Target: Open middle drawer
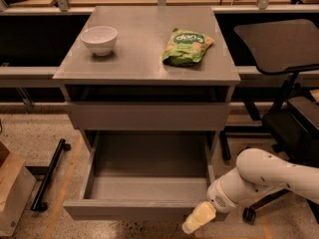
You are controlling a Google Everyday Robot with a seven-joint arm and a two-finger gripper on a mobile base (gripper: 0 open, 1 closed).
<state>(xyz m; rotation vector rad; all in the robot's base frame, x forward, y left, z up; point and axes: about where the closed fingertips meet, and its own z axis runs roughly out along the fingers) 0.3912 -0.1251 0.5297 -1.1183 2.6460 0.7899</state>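
Note:
The grey cabinet [149, 63] has one closed flat grey drawer front [149, 116] under its top. Below it the middle drawer [144, 188] stands pulled far out, and its shallow grey box interior is bare. Its front panel [129, 210] faces me near the bottom edge of the view. My gripper [198, 218], cream-tipped on a white arm [259, 176], hangs at the right end of that front panel, pointing down and left towards the floor. It holds nothing that I can see. The lowest drawer is hidden beneath the open one.
A white bowl [99, 39] and a green snack bag [187, 46] lie on the cabinet top. A black office chair [286, 54] stands to the right, its base behind my arm. A black bar [47, 176] and a cardboard box [12, 193] lie on the floor to the left.

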